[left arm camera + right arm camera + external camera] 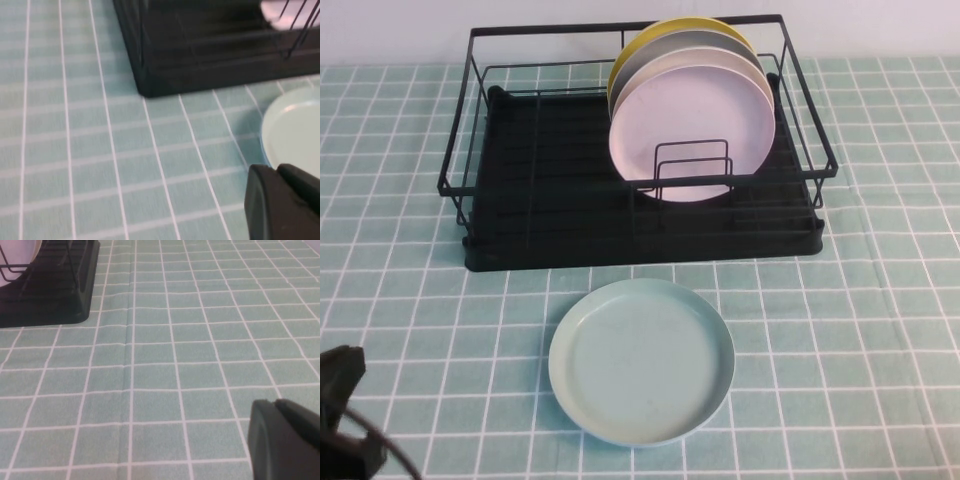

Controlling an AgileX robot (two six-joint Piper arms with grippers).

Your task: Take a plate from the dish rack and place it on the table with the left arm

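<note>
The pale mint-green plate point(642, 360) lies flat on the checked teal table point(860, 330), just in front of the black wire dish rack point(570, 230). My left gripper point(342, 375) is at the table's near left corner, well apart from the plate. In the left wrist view the left gripper point(277, 170) is shut with nothing in it, and the plate point(295, 132) and a corner of the dish rack point(200, 65) lie beyond it. My right gripper point(275, 402) hangs shut and empty over bare cloth, out of the high view.
A pale pink plate point(692, 130) stands upright in the rack's right half, with a grey plate point(695, 45) and a yellow plate point(660, 35) behind it. The rack's left half holds no dishes. A rack corner point(45, 295) shows in the right wrist view.
</note>
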